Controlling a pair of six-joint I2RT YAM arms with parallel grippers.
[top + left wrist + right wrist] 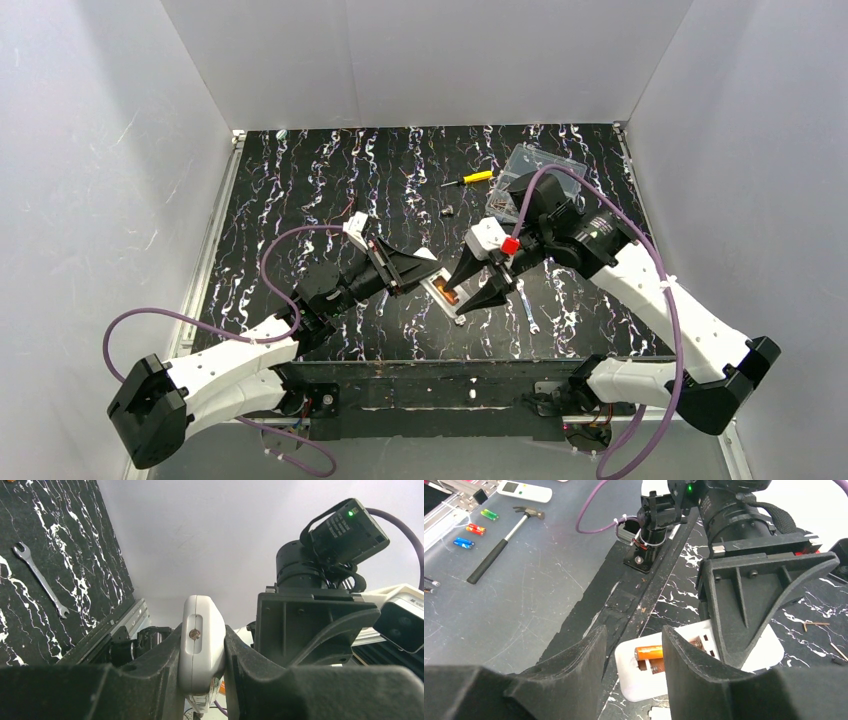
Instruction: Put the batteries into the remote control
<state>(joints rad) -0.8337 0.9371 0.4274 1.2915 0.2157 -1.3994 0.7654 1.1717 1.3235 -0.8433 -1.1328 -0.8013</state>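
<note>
Remote control [200, 652] pinched in left claw [202, 632], right claw [634, 635] spread above, battery [649, 653] half hidden.

Work surface: a table [300, 190] topped with a black mat veined in white. Lying on it at the far right are a yellow-handled screwdriver [468, 179] and a clear plastic box [545, 165]. A small pale stub [447, 211] lies nearer centre, and an open-ended wrench [41, 581] towards the near right. A white remote control [636, 682] is held in the left claw near the centre; contact with the mat cannot be confirmed.
</note>
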